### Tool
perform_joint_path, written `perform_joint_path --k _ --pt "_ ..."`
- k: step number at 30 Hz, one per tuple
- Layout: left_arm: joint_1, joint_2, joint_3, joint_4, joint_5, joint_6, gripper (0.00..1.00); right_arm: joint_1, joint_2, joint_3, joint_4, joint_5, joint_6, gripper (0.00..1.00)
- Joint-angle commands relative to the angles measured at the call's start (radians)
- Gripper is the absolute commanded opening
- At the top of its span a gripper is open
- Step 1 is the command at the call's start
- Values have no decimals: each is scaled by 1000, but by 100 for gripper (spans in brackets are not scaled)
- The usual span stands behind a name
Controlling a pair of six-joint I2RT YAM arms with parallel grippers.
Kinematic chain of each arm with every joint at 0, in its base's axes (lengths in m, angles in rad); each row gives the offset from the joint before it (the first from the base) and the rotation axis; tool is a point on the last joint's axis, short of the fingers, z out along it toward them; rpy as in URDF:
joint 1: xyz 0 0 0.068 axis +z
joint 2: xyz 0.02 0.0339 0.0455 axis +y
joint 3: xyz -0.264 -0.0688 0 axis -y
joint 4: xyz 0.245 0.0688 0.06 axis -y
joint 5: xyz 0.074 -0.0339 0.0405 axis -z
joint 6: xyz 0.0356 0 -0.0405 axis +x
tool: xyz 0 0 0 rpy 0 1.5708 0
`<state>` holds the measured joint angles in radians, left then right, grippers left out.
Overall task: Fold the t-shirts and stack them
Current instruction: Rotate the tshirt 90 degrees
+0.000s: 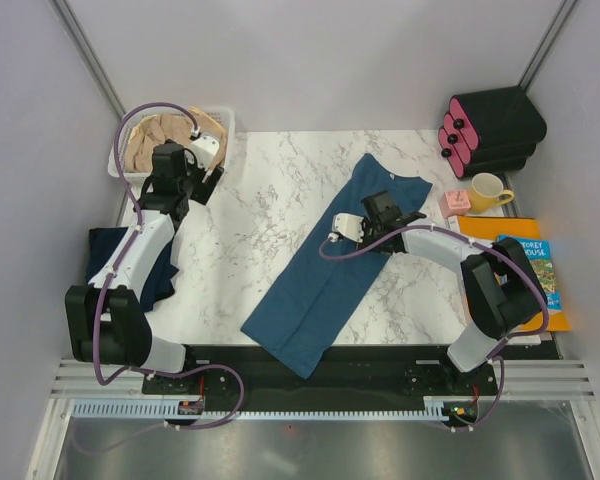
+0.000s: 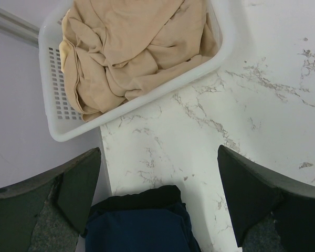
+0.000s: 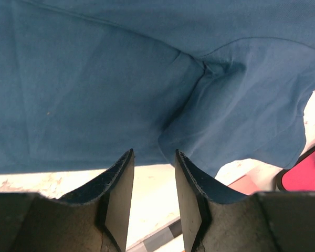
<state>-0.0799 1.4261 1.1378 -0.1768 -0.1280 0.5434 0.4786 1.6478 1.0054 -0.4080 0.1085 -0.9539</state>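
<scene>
While my left jaws hang spread as wide as they go, holding nothing, the navy shirt [image 2: 142, 226] lies beneath them, between the two fingers [image 2: 68, 194], at the edge of the bench [image 2: 210, 147]. Past their tips comes bare marble, then the white basket [image 2: 55, 105], with the beige shirt [image 2: 131, 47] crumpled inside it.

My right jaws are partly apart with nothing between them; only a strip of bench shows through the gap. Their tips sit over the near edge of the teal shirt [image 3: 121, 79], which spreads flat ahead of them and to both sides, a sleeve seam just beyond the right finger. Off to the right of these jaws, a pink thing [image 3: 304, 178] peeks past the shirt's hem.
</scene>
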Motion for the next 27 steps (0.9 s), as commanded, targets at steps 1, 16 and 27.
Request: perform_joint_path --k 1,16,27 --pt "3 -15 13 42 -1 9 99 -9 35 -2 84 23 12 43" --pt "3 -12 0 45 7 9 99 -31 76 13 150 100 20 40" --pt "3 -4 8 46 10 12 99 -40 79 7 147 97 15 17"
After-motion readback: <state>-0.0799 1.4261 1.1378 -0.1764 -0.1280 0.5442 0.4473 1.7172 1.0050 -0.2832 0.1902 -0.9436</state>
